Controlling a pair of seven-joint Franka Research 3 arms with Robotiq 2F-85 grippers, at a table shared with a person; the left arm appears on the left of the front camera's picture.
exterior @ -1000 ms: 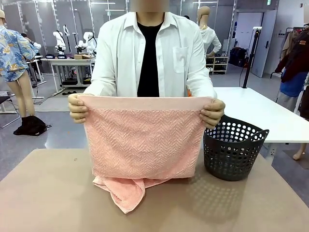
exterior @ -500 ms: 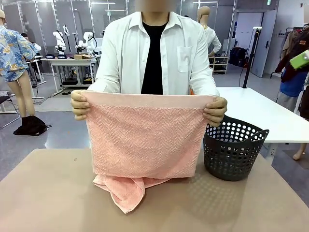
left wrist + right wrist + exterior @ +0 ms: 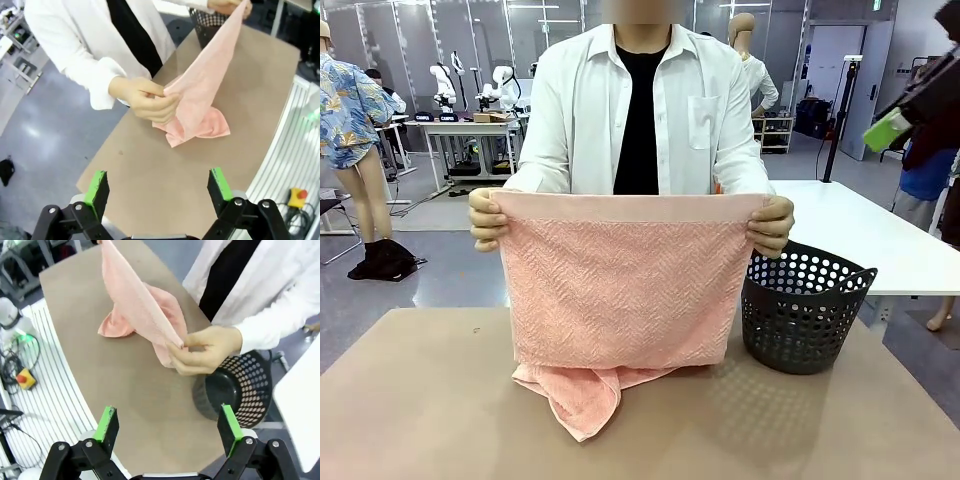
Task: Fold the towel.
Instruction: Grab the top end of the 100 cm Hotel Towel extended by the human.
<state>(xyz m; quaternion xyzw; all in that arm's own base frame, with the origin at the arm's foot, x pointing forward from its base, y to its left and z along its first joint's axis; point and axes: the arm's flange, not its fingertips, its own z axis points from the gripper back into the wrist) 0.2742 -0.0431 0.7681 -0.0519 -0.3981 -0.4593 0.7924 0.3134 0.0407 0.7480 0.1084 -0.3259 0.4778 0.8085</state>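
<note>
A person at the far side holds the salmon-pink towel (image 3: 620, 285) up by its two top corners. It hangs as a flat sheet, and its lower end lies crumpled on the brown table (image 3: 420, 400). In the left wrist view the towel (image 3: 200, 95) is ahead, pinched by a hand (image 3: 145, 97). My left gripper (image 3: 158, 187) is open, high above the table's near edge, holding nothing. In the right wrist view the towel (image 3: 137, 305) is pinched by the other hand (image 3: 205, 350). My right gripper (image 3: 168, 426) is open and bare. One green pad (image 3: 886, 130) shows at the front view's upper right.
A dark perforated basket (image 3: 805, 310) stands on the table at the person's left hand, seen close ahead in the right wrist view (image 3: 245, 390). A white table (image 3: 860, 235) stands behind it. Bare tabletop lies in front of the towel.
My right gripper's green pad has come into the front view at the upper right and moved leftward. The person's hands and towel shifted slightly; the towel stays held up.
</note>
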